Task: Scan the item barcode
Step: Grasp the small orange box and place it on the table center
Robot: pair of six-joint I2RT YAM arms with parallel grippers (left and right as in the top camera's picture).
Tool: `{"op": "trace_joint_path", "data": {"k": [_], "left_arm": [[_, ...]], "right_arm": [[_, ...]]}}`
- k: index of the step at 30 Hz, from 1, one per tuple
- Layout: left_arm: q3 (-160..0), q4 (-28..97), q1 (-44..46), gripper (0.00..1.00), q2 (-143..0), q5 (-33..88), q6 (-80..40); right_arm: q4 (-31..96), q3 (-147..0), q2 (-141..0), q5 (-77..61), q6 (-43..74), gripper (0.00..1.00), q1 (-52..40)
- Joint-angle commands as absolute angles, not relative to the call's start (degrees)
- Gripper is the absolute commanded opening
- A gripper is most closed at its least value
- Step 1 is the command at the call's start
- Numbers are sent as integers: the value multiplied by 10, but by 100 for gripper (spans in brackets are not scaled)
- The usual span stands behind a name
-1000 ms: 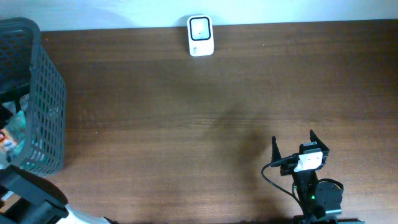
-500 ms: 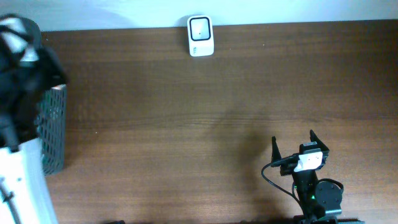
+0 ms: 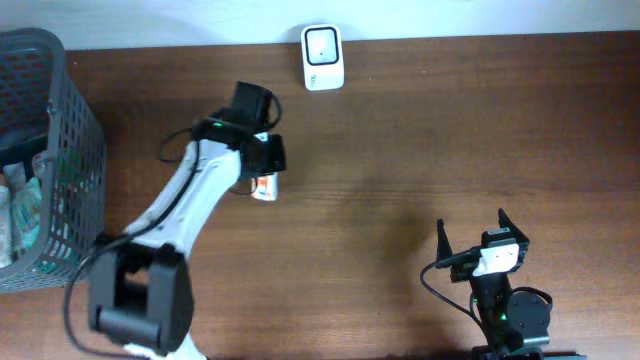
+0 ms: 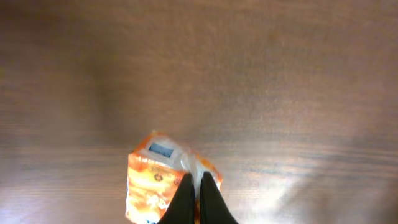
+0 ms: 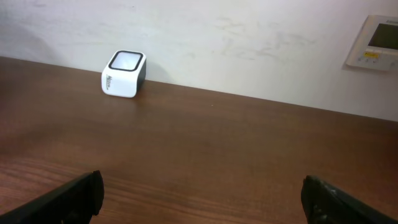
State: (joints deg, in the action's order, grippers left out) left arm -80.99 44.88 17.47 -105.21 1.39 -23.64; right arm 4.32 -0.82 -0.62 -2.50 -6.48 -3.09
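Note:
The item is a small orange-and-white packet (image 3: 264,187), pinched at its upper edge by my left gripper (image 3: 263,172), which is shut on it above the table left of centre. In the left wrist view the packet (image 4: 152,180) hangs around the two closed black fingers of the gripper (image 4: 198,186). A white barcode scanner (image 3: 322,57) with a dark window stands at the table's back edge, a short way beyond the packet. My right gripper (image 3: 470,232) rests near the front right, open and empty; the right wrist view shows the scanner (image 5: 124,74) far ahead to the left.
A dark mesh basket (image 3: 60,120) holding several packets stands at the left edge of the table. A wall control panel (image 5: 376,42) hangs behind the table at the right. The brown wooden table (image 3: 450,130) runs back to a white wall.
My left arm has swung out of the basket area and across the table to the right, carrying the orange packet to a spot in front of the scanner. The right arm has not moved.

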Motion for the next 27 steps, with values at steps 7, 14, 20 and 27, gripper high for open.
{"op": "trace_joint_path", "data": {"k": [7,14,20,27], "left_arm": [[-804,431,201,10,-1100,18,-248],[-857,473,192,57,-1093,18,-175],[-1112,633,130,62,-1044,17,-117],[-1235,729,-70,66,-962,18,-116]], "right_arm": [[43,-3,-2,-28,-68,98,-30],[43,-3,-2,-28,-68,98,-30],[43,-3,-2,-28,-68,98,-30],[43,-3,-2,-28,-68,98,-30]]}}
